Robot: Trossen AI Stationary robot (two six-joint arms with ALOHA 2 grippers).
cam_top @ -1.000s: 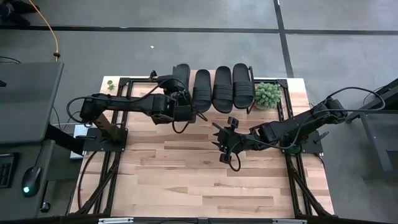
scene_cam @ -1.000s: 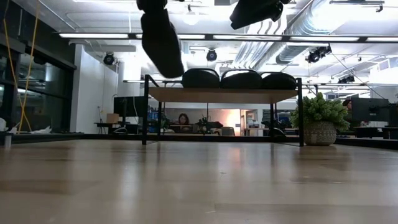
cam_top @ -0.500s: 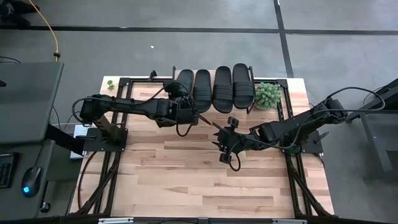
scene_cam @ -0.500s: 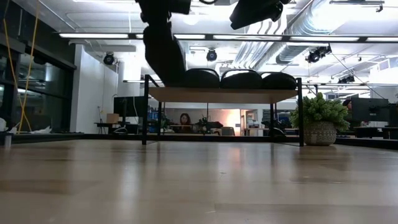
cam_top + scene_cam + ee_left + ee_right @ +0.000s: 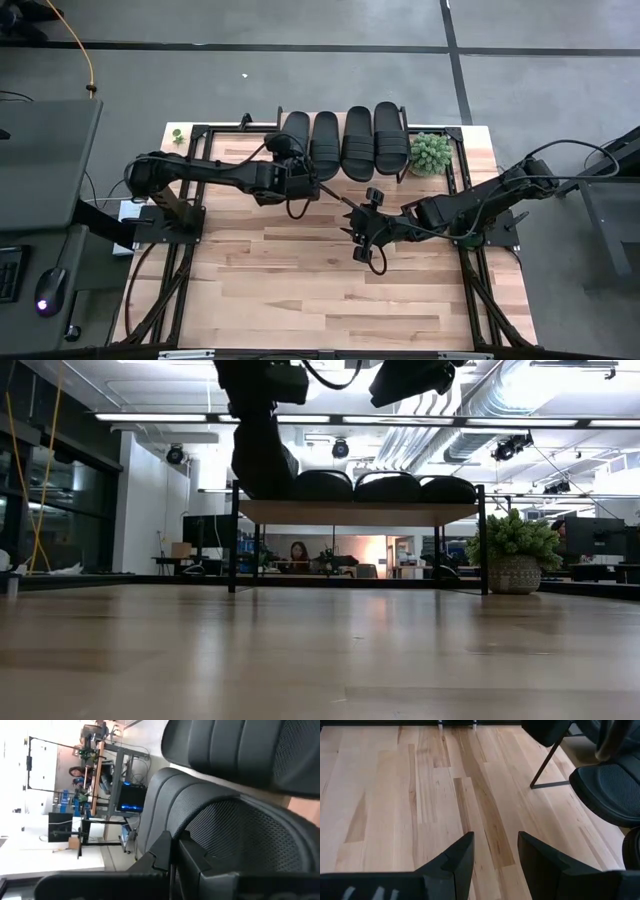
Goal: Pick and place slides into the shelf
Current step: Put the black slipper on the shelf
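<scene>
Four black slides sit in a row on the shelf (image 5: 360,512) at the table's far edge. Three of them (image 5: 358,140) lie flat, side by side. My left gripper (image 5: 298,175) is shut on the fourth, leftmost slide (image 5: 294,135), which shows in the low view as a dark slanting shape (image 5: 262,460) at the shelf's left end. My right gripper (image 5: 358,232) hangs open above the middle of the table, right of the left gripper; in its wrist view (image 5: 495,852) it has only bare wood below it. My left gripper holds the leftmost slide by its near end (image 5: 225,830), pinched between the two fingers (image 5: 167,852), which come at it from the table's near side. The slide is tilted: its far part rests on the shelf's top (image 5: 285,495) and its near end is raised.
A small potted plant (image 5: 431,152) stands on the table just right of the shelf. The shelf's thin black leg (image 5: 547,765) and slide ends (image 5: 610,795) show past the right gripper. Bare wood tabletop (image 5: 320,290) lies on the near side.
My left gripper has carried the slide a little toward the near edge and a little right, and lowered it. The slide hung clear above the shelf's left end before; now its far part rests on the shelf, close beside the other three. The right arm has kept still.
</scene>
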